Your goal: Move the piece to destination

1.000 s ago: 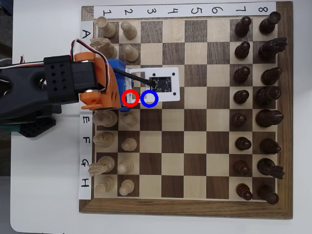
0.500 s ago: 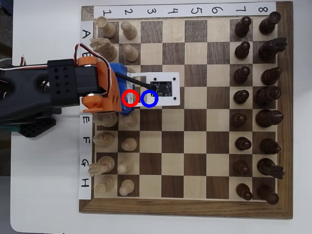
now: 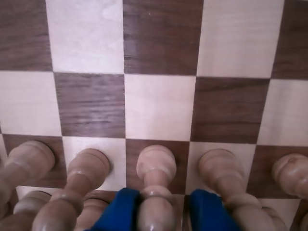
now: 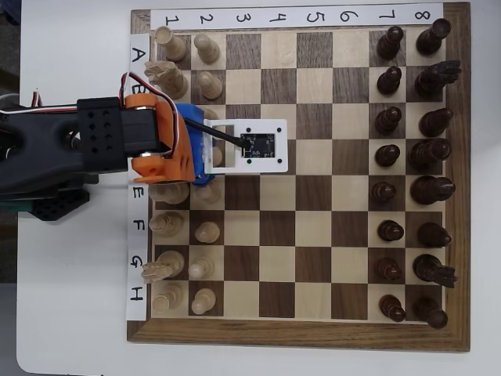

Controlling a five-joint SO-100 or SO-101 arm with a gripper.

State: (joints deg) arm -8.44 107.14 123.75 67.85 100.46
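In the wrist view, the blue jaws stood apart on either side of a pale pawn [image 3: 155, 168] on the chessboard [image 3: 159, 106].

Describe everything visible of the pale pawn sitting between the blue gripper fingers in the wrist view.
The piece is a pale cream, wood-looking pawn with a round head, narrow neck and collar. It stands upright on a dark square in the row of pale pawns. The blue fingers flank its head and collar closely; actual contact cannot be confirmed. In the overhead view the arm hides it.
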